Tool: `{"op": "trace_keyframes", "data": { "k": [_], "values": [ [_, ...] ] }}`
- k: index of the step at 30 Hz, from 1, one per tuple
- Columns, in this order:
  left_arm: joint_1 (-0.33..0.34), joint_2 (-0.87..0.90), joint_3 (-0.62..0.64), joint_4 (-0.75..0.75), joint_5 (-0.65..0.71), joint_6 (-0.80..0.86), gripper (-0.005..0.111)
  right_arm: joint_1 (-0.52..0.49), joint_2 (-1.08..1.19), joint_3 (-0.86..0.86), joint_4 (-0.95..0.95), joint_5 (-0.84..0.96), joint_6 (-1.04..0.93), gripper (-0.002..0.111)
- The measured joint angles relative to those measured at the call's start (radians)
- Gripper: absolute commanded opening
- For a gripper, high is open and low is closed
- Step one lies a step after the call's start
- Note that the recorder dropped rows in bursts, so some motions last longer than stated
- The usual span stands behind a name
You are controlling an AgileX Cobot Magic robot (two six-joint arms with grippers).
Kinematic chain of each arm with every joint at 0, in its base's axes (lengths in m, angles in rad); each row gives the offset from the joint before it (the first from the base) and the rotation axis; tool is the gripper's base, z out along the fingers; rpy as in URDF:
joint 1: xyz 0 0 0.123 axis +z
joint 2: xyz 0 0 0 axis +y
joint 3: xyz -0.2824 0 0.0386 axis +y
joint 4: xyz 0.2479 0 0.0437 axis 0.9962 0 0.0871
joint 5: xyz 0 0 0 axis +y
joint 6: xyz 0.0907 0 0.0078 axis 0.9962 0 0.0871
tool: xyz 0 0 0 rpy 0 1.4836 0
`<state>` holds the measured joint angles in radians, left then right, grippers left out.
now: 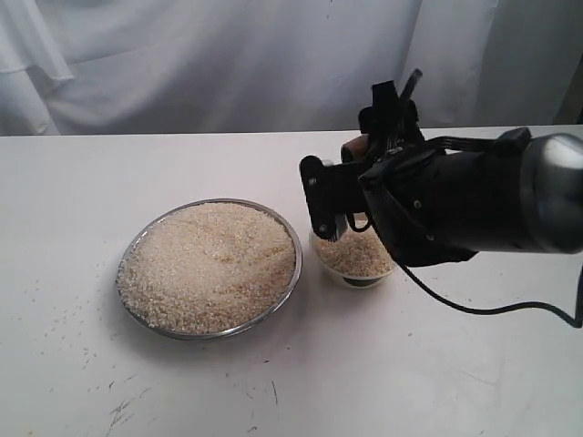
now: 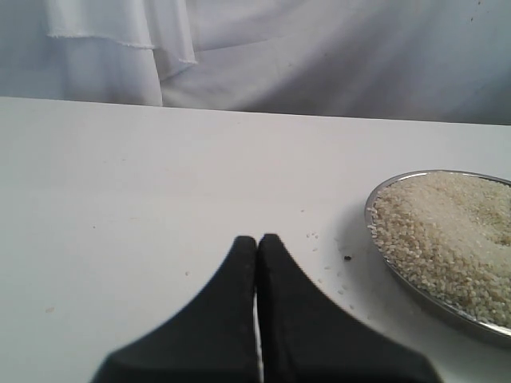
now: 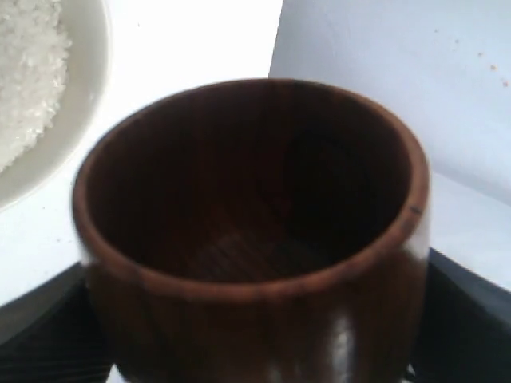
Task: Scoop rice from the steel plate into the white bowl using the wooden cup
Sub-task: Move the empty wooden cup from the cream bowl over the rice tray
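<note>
Exterior view showed a white table [image 1: 410,364] against a pale cloth backdrop. The steel plate [image 1: 208,336] sat at centre left of the frame, heaped with rice [image 1: 209,264]. Just beside it, toward the right, stood the white bowl [image 1: 339,273], partly filled with grains and half hidden under the black right arm.

Right wrist view showed the right gripper [image 3: 255,319] clamped around the wooden cup [image 3: 251,231], a dark finger pressing each side. The cup's inside looked empty, and the bowl's rim appeared at the upper left of that frame.

Left wrist view showed the left gripper [image 2: 257,247] with its fingers pressed together, holding nothing, over bare table near the plate's edge at the right of the frame.

The step in hand was probably another scoop. Doing it well would mean lifting the cup clear of the bowl, crossing to the plate, tipping its mouth toward the heap and pushing in shallowly so grains did not spill over the thin rim. The filled cup should then travel level to the bowl.
</note>
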<state>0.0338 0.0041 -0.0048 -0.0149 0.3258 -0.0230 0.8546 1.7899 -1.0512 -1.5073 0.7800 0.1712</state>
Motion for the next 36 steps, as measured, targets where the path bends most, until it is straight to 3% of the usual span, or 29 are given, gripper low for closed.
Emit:
{"op": "trace_keyframes", "data": {
  "k": [10, 17, 24, 28, 36],
  "values": [
    [0.000, 0.000, 0.000, 0.000, 0.000, 0.000, 0.000, -0.027, -0.061, 0.000, 0.247, -0.150, 0.217, 0.000],
    [0.000, 0.000, 0.000, 0.000, 0.000, 0.000, 0.000, -0.027, -0.076, 0.000, 0.339, -0.323, 0.241, 0.000],
    [0.000, 0.000, 0.000, 0.000, 0.000, 0.000, 0.000, 0.001, -0.063, -0.070, 0.397, -0.368, 0.244, 0.000],
    [0.000, 0.000, 0.000, 0.000, 0.000, 0.000, 0.000, 0.045, -0.017, -0.144, 0.426, -0.340, 0.187, 0.000],
    [0.000, 0.000, 0.000, 0.000, 0.000, 0.000, 0.000, 0.134, 0.129, -0.287, 0.497, -0.205, -0.114, 0.000]
  ]
}}
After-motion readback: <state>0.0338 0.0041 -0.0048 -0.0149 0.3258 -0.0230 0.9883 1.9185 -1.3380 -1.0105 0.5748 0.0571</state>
